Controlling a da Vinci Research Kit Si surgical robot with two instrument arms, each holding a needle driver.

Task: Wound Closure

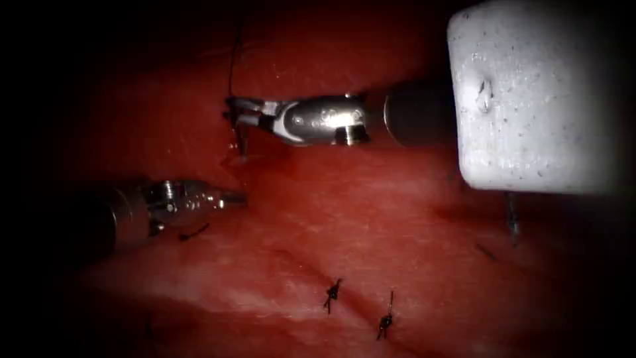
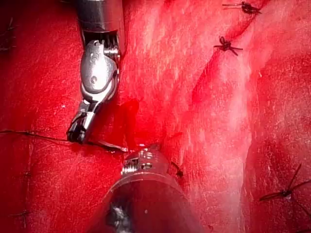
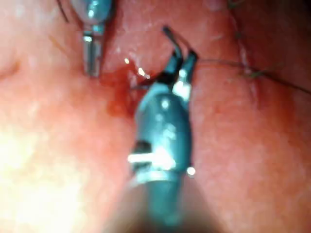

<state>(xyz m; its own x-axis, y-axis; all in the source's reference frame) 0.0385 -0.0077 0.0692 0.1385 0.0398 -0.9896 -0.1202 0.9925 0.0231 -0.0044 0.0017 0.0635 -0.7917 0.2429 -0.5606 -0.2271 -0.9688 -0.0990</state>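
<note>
We cannot make out the needle with certainty. The thread (image 1: 232,63) is plain: a dark strand running up toward twelve o'clock from the right arm's tool (image 1: 233,113), whose jaws are parted just above the cut (image 1: 240,156). In the left wrist view that same tool (image 2: 77,132) meets the thread (image 2: 34,134) close to the tissue (image 2: 218,126), and a short dark piece lies from the jaws toward the wet red fluid (image 2: 129,109). The left arm's tool (image 1: 233,197) sits at about seven o'clock from the right one, jaws pressed together and holding nothing, its tip just beside the cut. Toward five o'clock, two tied stitches (image 1: 332,293) sit on the closed part of the cut. A white block (image 1: 530,99) stands at two o'clock.
</note>
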